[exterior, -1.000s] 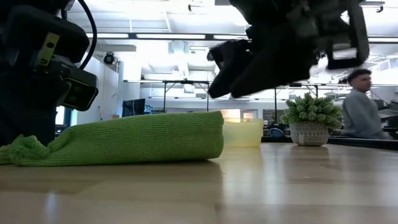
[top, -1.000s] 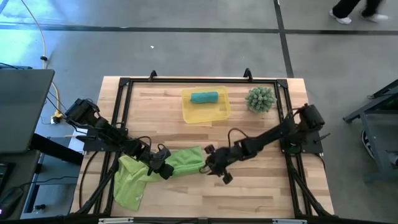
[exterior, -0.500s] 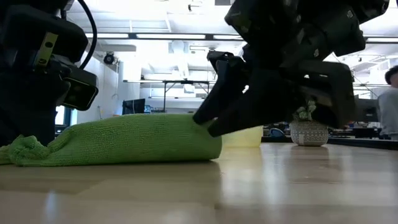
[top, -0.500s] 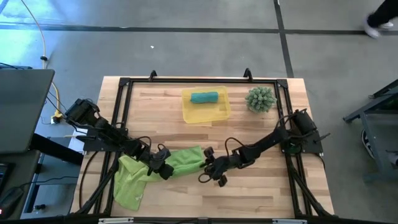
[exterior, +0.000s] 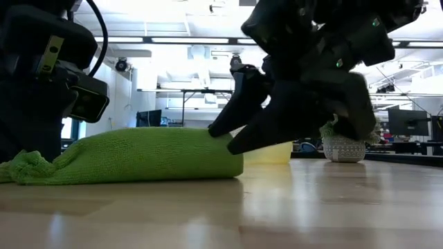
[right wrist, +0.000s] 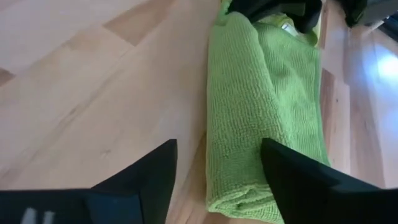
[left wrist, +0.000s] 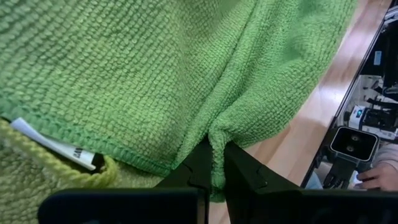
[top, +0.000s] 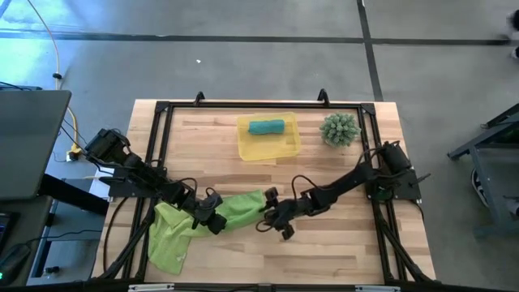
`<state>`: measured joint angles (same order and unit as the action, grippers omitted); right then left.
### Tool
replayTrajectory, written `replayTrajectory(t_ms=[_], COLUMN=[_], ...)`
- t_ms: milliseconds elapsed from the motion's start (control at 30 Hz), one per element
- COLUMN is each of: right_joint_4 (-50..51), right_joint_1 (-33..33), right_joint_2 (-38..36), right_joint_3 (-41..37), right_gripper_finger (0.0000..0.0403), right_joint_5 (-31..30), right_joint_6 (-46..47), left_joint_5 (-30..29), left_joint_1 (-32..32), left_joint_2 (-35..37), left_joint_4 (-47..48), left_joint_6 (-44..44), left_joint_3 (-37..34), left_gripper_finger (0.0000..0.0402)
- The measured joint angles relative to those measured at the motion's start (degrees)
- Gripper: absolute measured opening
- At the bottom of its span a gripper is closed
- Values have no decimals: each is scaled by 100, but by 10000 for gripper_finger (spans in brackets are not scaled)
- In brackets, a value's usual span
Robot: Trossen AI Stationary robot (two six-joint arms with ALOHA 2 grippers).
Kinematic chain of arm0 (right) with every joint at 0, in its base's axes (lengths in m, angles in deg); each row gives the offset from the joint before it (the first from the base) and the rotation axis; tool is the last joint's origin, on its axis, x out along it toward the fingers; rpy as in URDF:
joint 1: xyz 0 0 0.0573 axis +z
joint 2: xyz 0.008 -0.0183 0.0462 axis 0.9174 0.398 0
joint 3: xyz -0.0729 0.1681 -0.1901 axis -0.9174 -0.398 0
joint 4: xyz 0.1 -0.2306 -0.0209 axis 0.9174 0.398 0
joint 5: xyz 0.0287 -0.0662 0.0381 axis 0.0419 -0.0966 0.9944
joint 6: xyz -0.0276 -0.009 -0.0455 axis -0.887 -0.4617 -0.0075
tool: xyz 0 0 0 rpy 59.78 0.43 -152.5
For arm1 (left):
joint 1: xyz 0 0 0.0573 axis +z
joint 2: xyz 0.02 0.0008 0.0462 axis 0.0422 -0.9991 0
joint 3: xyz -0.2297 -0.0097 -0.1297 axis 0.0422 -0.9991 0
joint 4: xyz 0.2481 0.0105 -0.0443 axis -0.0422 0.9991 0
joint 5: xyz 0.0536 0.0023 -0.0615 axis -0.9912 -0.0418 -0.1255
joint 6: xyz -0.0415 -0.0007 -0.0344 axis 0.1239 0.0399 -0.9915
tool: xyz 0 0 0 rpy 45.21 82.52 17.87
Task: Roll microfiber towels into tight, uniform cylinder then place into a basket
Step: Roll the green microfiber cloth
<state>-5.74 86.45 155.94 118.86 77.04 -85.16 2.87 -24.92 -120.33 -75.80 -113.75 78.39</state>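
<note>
Since a second ago your right gripper (top: 272, 222) dropped down to the end of the green towel (top: 235, 209), fingers (right wrist: 140, 180) spread wide with the rolled end between them. Your left gripper (top: 212, 219) is pinched tight on a fold of that towel, mid-table, well short of the tray (top: 285, 148).

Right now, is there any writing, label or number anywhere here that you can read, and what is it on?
None can be read.
White care tag on the lime-green towel: dark print, too small and cut off to read.
Yellow strip on the dark arm housing in the low view: marks too blurred to read.
</note>
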Motion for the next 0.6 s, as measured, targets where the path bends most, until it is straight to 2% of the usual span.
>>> replayTrajectory(t_ms=[233, 367, 467, 600], right_joint_4=[43, 117, 291, 457], right_joint_1=[-134, -123, -125, -128], right_joint_2=[259, 304, 300, 292], right_joint_3=[2, 2, 15, 22], right_gripper_finger=[236, 231, 206, 145], right_joint_5=[15, 49, 60, 35], right_joint_6=[156, 653, 979, 1526], left_joint_5=[-3, -2, -2, 1], left_joint_1=[2, 2, 2, 0], left_joint_2=[-2, -2, -11, -15], left_joint_4=[-19, -33, -81, -240], left_joint_6=[-8, 5, 94, 296], left_joint_3=[-2, -2, -4, -2], left_gripper_finger=[15, 16, 22, 33])
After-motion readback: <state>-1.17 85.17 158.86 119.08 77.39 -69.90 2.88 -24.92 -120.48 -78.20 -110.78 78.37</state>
